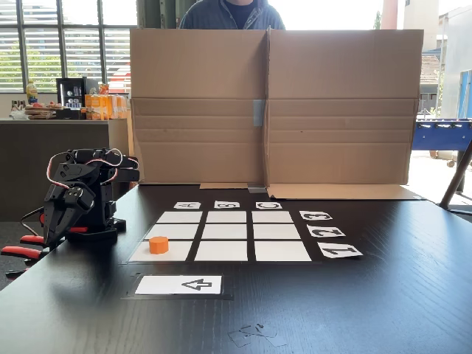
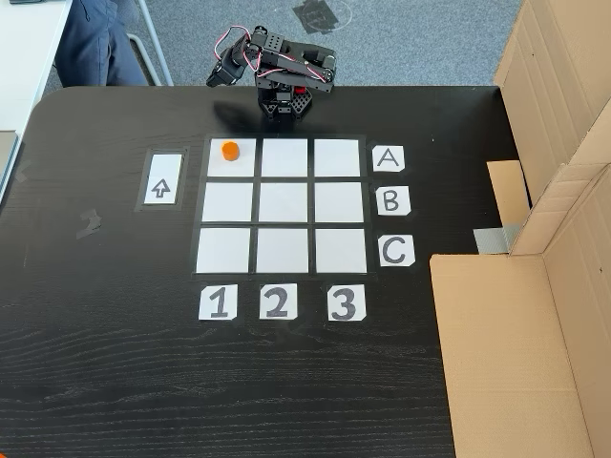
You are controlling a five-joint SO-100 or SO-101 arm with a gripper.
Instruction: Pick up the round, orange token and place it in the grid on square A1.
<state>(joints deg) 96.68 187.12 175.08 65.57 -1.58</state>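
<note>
The small orange token (image 2: pixel 229 150) (image 1: pixel 158 244) stands flat on square A1 (image 2: pixel 240 168) (image 1: pixel 177 253), the corner cell of the grid (image 2: pixel 284 203) (image 1: pixel 226 231) in line with the A and 1 labels. It is the top-left cell in a fixed view from above and the near-left cell in the other. The black arm is folded up at the table edge beside the grid, with its gripper (image 2: pixel 225 72) (image 1: pixel 53 230) tucked down, apart from the token. Its fingers are too dark to tell whether they are open or shut. Nothing shows between them.
A white card with a black arrow (image 2: pixel 161 179) (image 1: pixel 179 285) lies beside column 1. A tall cardboard wall (image 1: pixel 273 110) (image 2: pixel 554 143) lines the far side of the table, with a person behind it. Red clamps (image 1: pixel 26 247) hold the arm's base.
</note>
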